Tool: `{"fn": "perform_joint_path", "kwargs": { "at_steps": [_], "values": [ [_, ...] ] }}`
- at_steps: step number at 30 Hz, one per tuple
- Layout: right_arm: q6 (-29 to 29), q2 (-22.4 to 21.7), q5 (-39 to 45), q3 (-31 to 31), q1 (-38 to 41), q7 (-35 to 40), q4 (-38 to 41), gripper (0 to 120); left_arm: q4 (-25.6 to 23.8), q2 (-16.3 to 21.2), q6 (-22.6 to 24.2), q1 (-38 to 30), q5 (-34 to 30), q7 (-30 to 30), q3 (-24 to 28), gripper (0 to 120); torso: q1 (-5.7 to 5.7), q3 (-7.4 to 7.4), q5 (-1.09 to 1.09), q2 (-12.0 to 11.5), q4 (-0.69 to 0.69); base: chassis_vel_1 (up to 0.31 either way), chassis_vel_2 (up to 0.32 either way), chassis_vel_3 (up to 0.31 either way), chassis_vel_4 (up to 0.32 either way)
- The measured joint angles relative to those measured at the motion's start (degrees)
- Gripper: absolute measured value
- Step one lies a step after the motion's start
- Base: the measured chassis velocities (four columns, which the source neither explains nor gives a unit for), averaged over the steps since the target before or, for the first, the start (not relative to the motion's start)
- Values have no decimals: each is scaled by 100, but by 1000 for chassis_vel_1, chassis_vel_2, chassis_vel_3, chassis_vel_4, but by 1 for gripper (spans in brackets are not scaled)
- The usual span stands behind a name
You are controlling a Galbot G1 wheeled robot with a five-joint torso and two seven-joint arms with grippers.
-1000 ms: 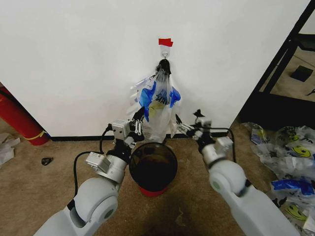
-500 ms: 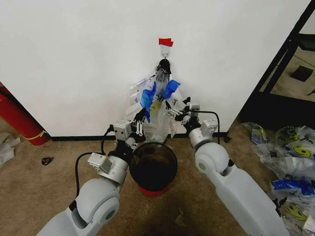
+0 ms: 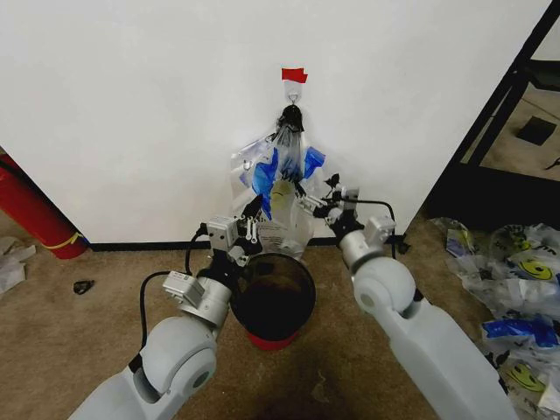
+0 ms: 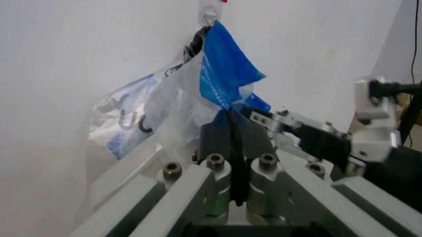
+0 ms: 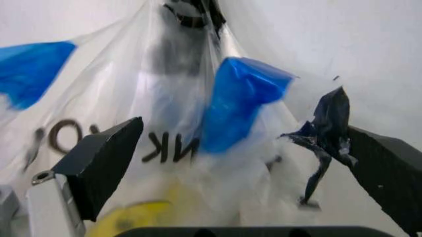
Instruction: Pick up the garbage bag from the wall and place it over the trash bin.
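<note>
The head view looks forward and down from above both arms at a white wall [image 3: 131, 105], floor filling the lower frame. The left wrist view looks up along its closed fingers [image 4: 228, 143] toward the wall hook [image 4: 209, 15], close in. The right wrist view sits nearest, against the garbage bag [image 5: 171, 143]. All three share that bag.

garbage bag [image 3: 278, 188]: clear, blue handles, black print, yellow face | trash bin [image 3: 273, 297]: black, red base | wall [image 3: 131, 105]: white
</note>
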Motion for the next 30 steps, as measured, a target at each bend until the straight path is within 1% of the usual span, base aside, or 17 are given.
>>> {"fn": "perform_joint_path", "kwargs": {
  "at_steps": [3,5,6,7,8,9,12,14,15,18,20,21,24,25,26,27,30],
  "values": [
    [-31,155,140,-128,277,150,-228,98,-12,10,2,3,-1,1,-16,0,0,0,0,0,0,0,0,0,0],
    [-56,206,189,-163,340,201,-281,94,-11,3,2,1,-2,2,-21,0,0,0,0,0,-1,0,0,0,0],
    [-82,235,220,-181,363,260,-300,89,-12,-5,3,3,-2,2,-23,0,0,0,0,0,-1,0,0,0,0],
    [-82,235,220,-181,363,260,-300,89,-12,-5,3,3,-2,2,-23,0,0,0,0,0,-1,0,0,0,0],
    [-87,239,226,-186,366,274,-302,86,-12,-7,3,6,-2,2,-23,0,0,0,0,0,-1,0,0,0,0],
    [-98,247,237,-193,364,307,-305,79,-12,-12,3,16,-2,3,-23,0,0,0,0,0,-2,0,0,0,0],
    [-102,247,239,-193,341,343,-306,68,-9,-26,3,23,0,5,-23,0,0,0,1,0,-2,0,0,0,0],
    [-102,246,239,-193,340,344,-306,65,-8,-27,3,23,0,5,-23,0,0,0,1,0,-2,0,0,0,0],
    [-105,243,243,-192,338,354,-306,57,-3,-31,3,20,0,5,-21,0,0,0,1,0,-2,0,0,0,0],
    [-120,251,272,-200,341,375,-322,44,-1,-28,3,15,-4,5,-21,0,0,0,1,0,-2,0,0,0,0],
    [-120,252,274,-200,342,375,-322,44,-1,-28,3,15,-4,5,-21,0,0,0,1,0,-2,0,0,0,0],
    [-125,263,302,-203,342,391,-336,37,-1,-26,3,17,-11,5,-22,0,0,0,1,0,-2,0,0,0,0],
    [-143,268,338,-211,328,406,-358,24,-1,-26,2,23,-14,5,-27,0,0,0,1,0,-2,0,0,0,0],
    [-145,268,342,-211,324,407,-361,22,-1,-26,2,24,-14,5,-27,0,0,0,1,0,-2,0,0,0,0],
    [-150,272,377,-211,300,421,-365,16,-1,-27,0,28,-15,5,-29,0,0,0,1,0,-2,0,0,0,0],
    [-150,272,377,-211,300,421,-365,16,-1,-27,0,28,-15,5,-29,0,0,0,1,0,-2,0,0,0,0],
    [-170,268,412,-187,229,456,-318,2,-5,-30,-1,36,-15,5,-32,0,0,0,1,0,-1,0,0,0,0]
  ]
}}
